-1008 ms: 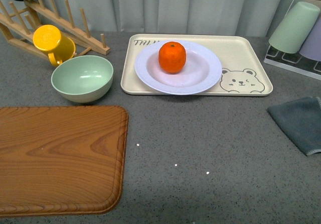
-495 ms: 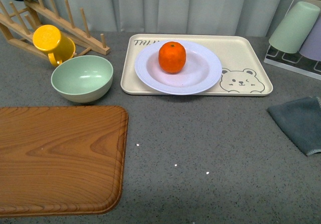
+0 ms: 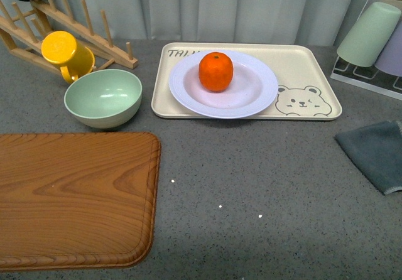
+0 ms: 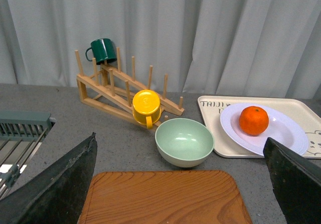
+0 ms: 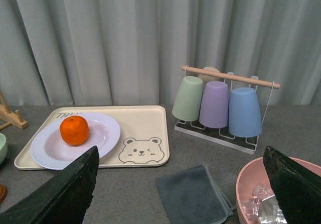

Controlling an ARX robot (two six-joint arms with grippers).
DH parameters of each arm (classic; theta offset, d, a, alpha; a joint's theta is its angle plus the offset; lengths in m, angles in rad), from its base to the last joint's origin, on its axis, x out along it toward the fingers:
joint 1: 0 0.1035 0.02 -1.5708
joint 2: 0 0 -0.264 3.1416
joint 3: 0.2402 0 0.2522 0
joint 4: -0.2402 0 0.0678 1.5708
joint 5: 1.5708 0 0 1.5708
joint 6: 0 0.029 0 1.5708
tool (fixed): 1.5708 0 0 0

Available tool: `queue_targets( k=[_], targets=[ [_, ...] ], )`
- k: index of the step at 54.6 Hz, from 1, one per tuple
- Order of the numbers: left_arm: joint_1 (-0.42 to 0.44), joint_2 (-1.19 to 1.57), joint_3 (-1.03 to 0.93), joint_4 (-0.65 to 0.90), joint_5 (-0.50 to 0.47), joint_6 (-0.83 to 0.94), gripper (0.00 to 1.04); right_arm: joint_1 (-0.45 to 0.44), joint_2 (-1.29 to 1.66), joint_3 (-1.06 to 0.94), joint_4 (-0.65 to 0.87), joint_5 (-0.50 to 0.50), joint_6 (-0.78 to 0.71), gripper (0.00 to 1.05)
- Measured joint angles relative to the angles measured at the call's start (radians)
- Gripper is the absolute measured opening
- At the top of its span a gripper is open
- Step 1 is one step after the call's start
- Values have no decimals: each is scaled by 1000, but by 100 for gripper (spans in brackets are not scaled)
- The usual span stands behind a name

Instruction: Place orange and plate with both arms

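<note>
The orange (image 3: 215,71) sits on the plate (image 3: 251,95), slightly toward the plate's far-left part, and the plate rests on the left half of the beige bear tray (image 3: 314,73) near the back edge of the grey bench (image 3: 251,173). Just off the tray's left edge stands a pale green bowl (image 3: 103,98), with a yellow mug (image 3: 66,55) hung on the wooden rack (image 3: 94,38) behind it. A wooden cutting board (image 3: 72,198) covers the front left corner, and a grey cloth (image 3: 375,151) lies at the right edge. Neither arm appears in the front view. Each wrist view shows its own claw spread wide, the left gripper (image 4: 180,184) and right gripper (image 5: 180,184) both holding nothing, well back from the tray.
</note>
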Motion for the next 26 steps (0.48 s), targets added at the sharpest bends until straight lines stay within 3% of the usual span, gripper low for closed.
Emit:
queue_targets(
  k=[26],
  targets=[
    [0,0,0,0,0,0,98,0,0,0,0,0,0,96]
  ],
)
